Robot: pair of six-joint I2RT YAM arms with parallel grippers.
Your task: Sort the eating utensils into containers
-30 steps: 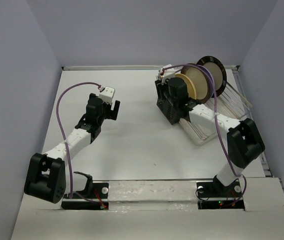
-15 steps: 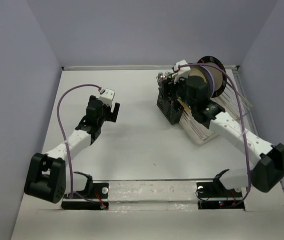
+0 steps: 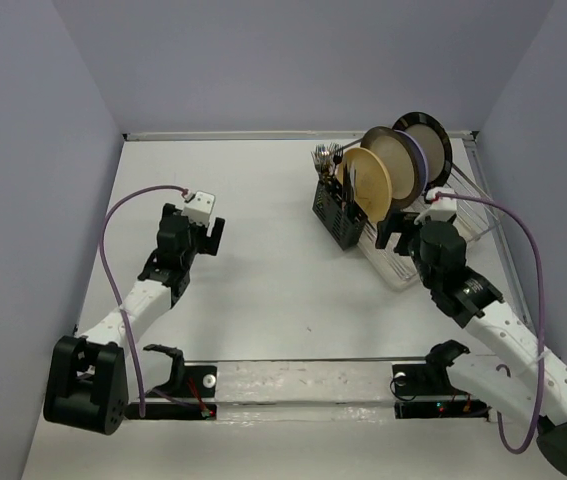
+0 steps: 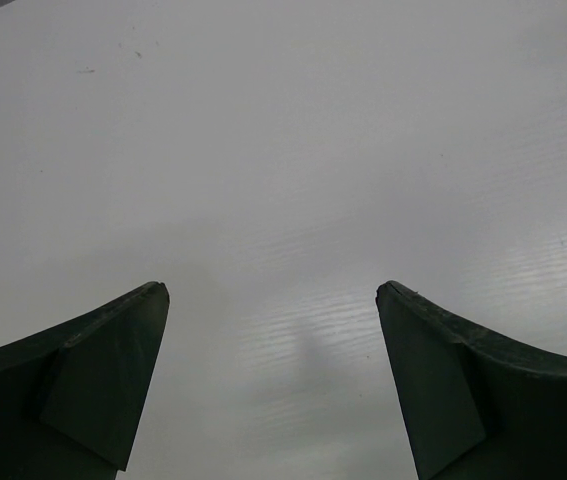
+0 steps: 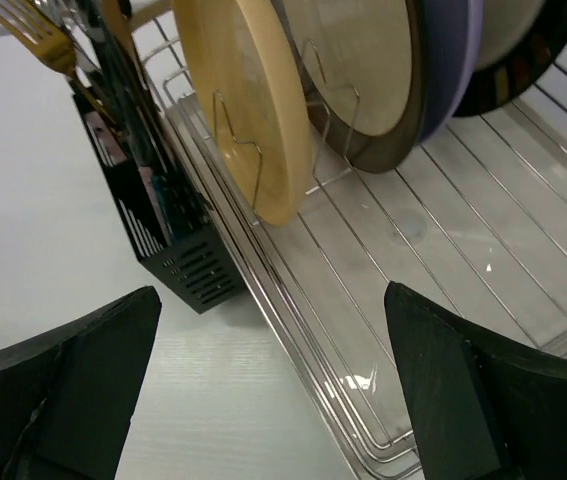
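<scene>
On the white surface (image 3: 263, 200), utensils (image 3: 325, 156) stand in the black caddy (image 3: 331, 214). Left tool (image 4: 273, 290) and right tool (image 5: 271, 292) gape wide, empty.

No writing, label, brand, number or sign can be read in any of the three views.
</scene>
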